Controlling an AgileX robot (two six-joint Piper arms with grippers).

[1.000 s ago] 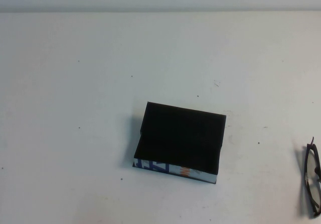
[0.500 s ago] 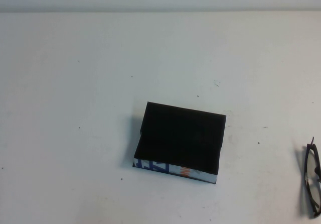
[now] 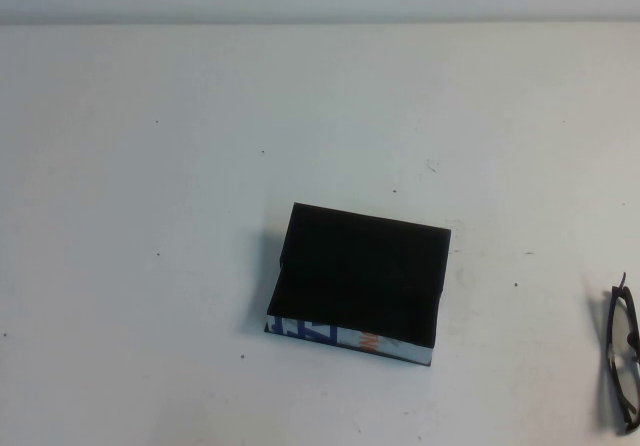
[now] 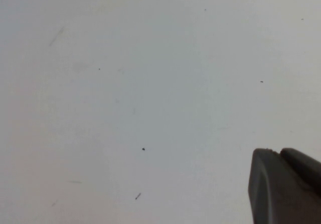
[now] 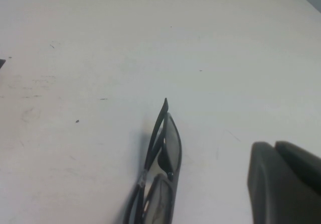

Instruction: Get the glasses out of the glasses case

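Right gripper (image 5: 286,184): you see both dark finger blocks of it in the right wrist view, low at that picture's corner; it hangs just beside the glasses, above the table, and its jaws are shut. It does not show in the high view.

Glasses (image 3: 625,356): out of the case already, lying folded on the table at about 4 o'clock in the high view, hard against the edge of the picture. Their long axis runs near to far, roughly 6 to 12 o'clock.

Nearer arm: the right, by a wide margin, judging from its wrist view, where the glasses (image 5: 160,174) fill the foreground.

Glasses case (image 3: 358,281): sits near the table's middle, at about 9 o'clock from the glasses and well apart from them, lid up, black interior showing nothing inside, the printed white side facing you.

Left gripper (image 4: 286,184): two grey finger tips over bare table (image 4: 125,83); nothing of the task is in its view, and its jaws are shut.

Task standing: by the look of things, the removal is done.

Hidden or cut off: part of the glasses runs off the high view; the frame's near end is cropped in the right wrist view; the case floor is too dark to read closely.
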